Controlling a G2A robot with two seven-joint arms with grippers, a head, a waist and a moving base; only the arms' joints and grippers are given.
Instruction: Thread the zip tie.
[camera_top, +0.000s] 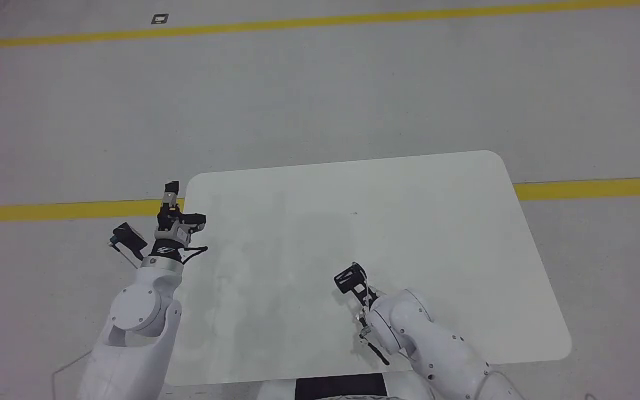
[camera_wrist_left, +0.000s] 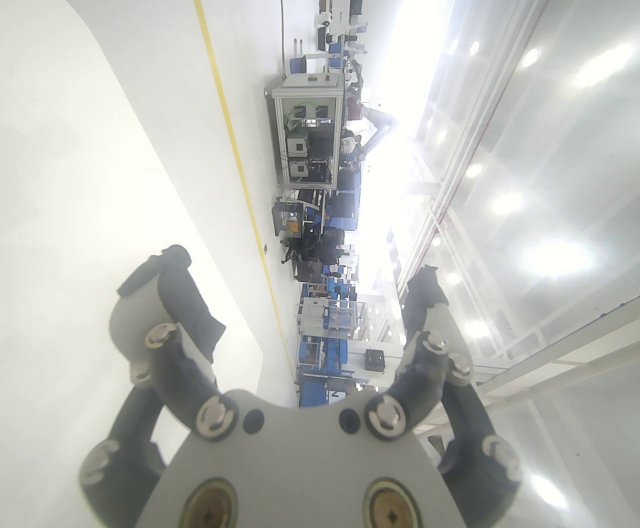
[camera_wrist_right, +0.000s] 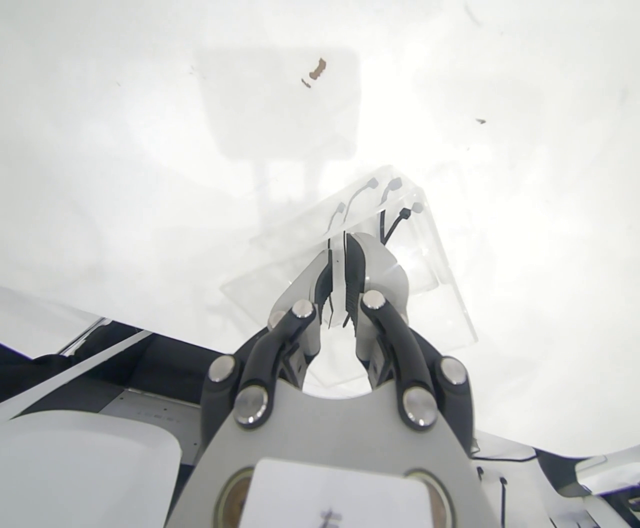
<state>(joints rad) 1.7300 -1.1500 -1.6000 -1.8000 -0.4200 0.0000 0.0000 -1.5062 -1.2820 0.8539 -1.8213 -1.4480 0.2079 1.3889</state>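
Several black zip ties (camera_wrist_right: 395, 210) lie in a clear plastic tray (camera_wrist_right: 440, 280) on the white table (camera_wrist_right: 125, 150), close to the table's near edge. My right gripper (camera_wrist_right: 339, 242) reaches into this tray, its fingers drawn together on a thin black zip tie strand (camera_wrist_right: 329, 247). The tie's head end runs off behind the clear wall. My left gripper (camera_wrist_left: 299, 265) hangs at the table's left edge (camera_top: 190, 200), wide open with nothing between its fingers (camera_wrist_left: 170, 280). In the top view the left gripper (camera_top: 170, 200) sits just off that edge.
The white table (camera_top: 400, 200) has rounded corners and stands on a grey floor with yellow lines (camera_top: 300, 22). A small brown speck (camera_wrist_right: 316, 68) lies on the table beyond the tray. The right arm (camera_top: 420, 335) covers the near middle edge.
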